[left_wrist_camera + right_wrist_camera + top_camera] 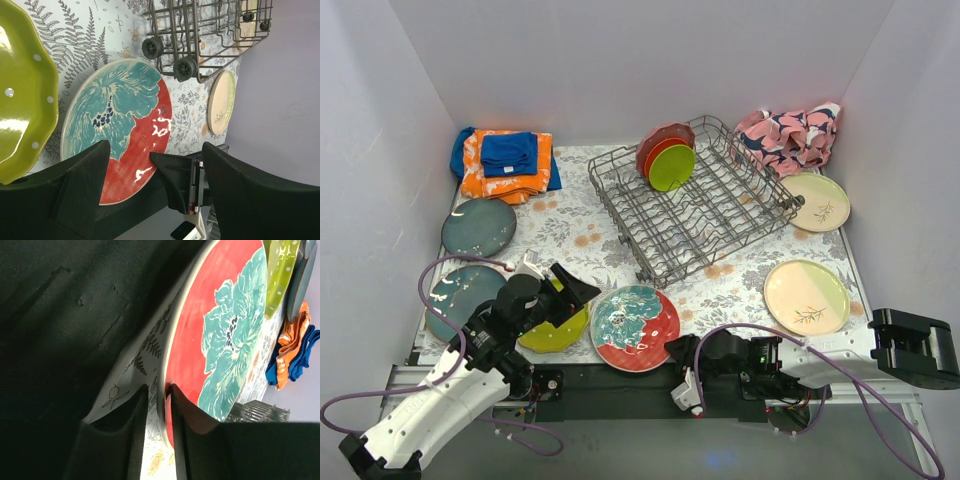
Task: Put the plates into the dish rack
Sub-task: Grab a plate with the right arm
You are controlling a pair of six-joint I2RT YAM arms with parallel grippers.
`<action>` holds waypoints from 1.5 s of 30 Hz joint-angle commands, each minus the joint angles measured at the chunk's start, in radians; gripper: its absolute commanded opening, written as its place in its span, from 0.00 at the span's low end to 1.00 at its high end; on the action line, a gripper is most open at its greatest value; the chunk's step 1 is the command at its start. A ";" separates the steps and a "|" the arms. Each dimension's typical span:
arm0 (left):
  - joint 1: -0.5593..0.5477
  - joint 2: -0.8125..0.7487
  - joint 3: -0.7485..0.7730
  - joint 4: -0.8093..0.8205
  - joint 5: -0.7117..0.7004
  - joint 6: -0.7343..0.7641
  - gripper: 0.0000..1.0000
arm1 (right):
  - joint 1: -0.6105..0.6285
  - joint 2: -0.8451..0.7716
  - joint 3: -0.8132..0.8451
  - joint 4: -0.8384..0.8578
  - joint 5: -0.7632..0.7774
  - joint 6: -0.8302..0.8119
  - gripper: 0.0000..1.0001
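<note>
**Red-and-teal floral plate** (635, 328): lies flat at the near edge of the tabletop (570, 215), its nearest rim projecting over the black base rail (610, 390). The overhang probably frees the rim so that one finger can pass beneath it.

**Right hand** (682, 350): set at the plate's rim on the side of the right arm. In the wrist view its two fingers (125, 440) stand close together, one on either side of the rim. A slit of printed tabletop shows between them, so whether they already pinch the plate cannot be told.

**Left hand** (570, 290): hovers spread wide with nothing between its jaws, above the yellow-green dotted plate (555, 335), which lies just left of the floral plate.

**Dish rack** (710, 225): stands diagonally at the far centre. A red plate (658, 143) and a lime plate (673, 168) stand upright at its far-left corner, and the other tine rows are vacant.

**Plates not yet loaded:**
- a slate-blue plate (478, 226) at the left
- a teal plate (455, 295), partly beneath the left arm
- two cream plates (817, 201) (806, 296) to the right of the rack

**Cloths:** the folded orange-and-blue cloths (505, 162) and a pink patterned cloth (790, 135) lie at the far corners, clear of any likely route.

**Judged obstacle:** only the rack's near wall, over which the plate would have to be lifted.
</note>
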 commanded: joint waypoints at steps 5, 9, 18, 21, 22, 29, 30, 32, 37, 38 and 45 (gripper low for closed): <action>0.006 -0.026 -0.011 -0.025 0.000 -0.025 0.72 | 0.014 0.003 -0.053 -0.013 -0.046 0.018 0.16; 0.006 -0.039 -0.023 -0.023 0.005 -0.033 0.72 | 0.016 -0.008 -0.042 -0.015 -0.046 0.036 0.10; 0.006 -0.013 -0.036 -0.045 -0.009 -0.044 0.72 | 0.046 -0.040 0.030 -0.041 -0.037 0.131 0.01; 0.006 0.003 -0.033 -0.054 -0.010 -0.054 0.72 | 0.051 -0.049 0.070 -0.053 -0.032 0.189 0.01; 0.006 0.015 -0.028 -0.057 -0.013 -0.065 0.72 | 0.053 -0.049 0.081 -0.061 -0.031 0.206 0.01; 0.006 0.084 0.041 -0.166 -0.065 -0.140 0.73 | 0.053 -0.046 0.185 -0.096 -0.018 0.352 0.01; 0.006 0.090 0.049 -0.183 -0.069 -0.151 0.73 | 0.053 -0.046 0.202 -0.099 -0.015 0.379 0.01; 0.006 0.099 0.059 -0.226 -0.066 -0.163 0.73 | 0.054 -0.046 0.216 -0.102 -0.005 0.403 0.01; 0.006 0.084 0.061 -0.250 -0.006 -0.189 0.74 | 0.050 -0.048 0.245 -0.118 0.000 0.455 0.01; 0.007 0.081 0.061 -0.252 0.005 -0.191 0.74 | 0.048 -0.048 0.248 -0.118 -0.001 0.459 0.01; 0.006 0.089 0.020 -0.232 0.088 -0.200 0.75 | 0.024 -0.048 0.288 -0.118 0.035 0.524 0.01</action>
